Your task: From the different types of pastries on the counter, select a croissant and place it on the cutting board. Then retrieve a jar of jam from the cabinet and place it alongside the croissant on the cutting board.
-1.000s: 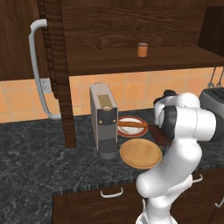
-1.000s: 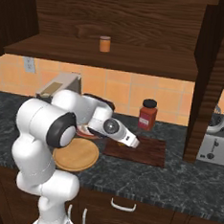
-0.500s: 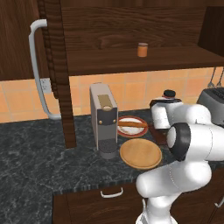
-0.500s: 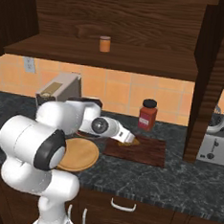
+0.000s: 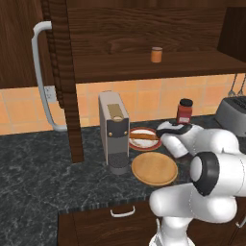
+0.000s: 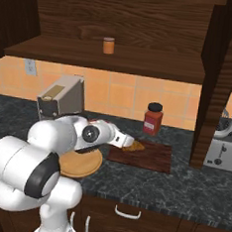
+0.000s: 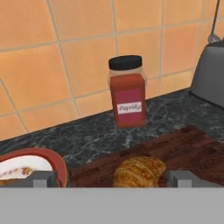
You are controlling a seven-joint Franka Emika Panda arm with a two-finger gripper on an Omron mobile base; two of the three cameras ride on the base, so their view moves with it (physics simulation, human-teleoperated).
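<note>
Dark wood cabinet [image 6: 145, 36], open, with the jam jar [image 6: 108, 45] upright on its shelf. Below it, the marbled counter [image 5: 43, 168] carries a coffee machine [image 5: 115, 132], a toaster [image 6: 227, 147], a round tan plate [image 5: 154, 168] and a red-rimmed plate [image 5: 141, 139] holding the stick pastry [image 5: 144, 136]. The cutting board [image 6: 151, 158] lies right of the tan plate; the croissant [image 7: 139, 171] rests on its near left end. Behind the board stands a red bottle [image 7: 127, 92], its label reading "Paprika". Gripper [image 7: 113, 178]: fingers spread apart on either side of the croissant, clamping nothing.
</note>
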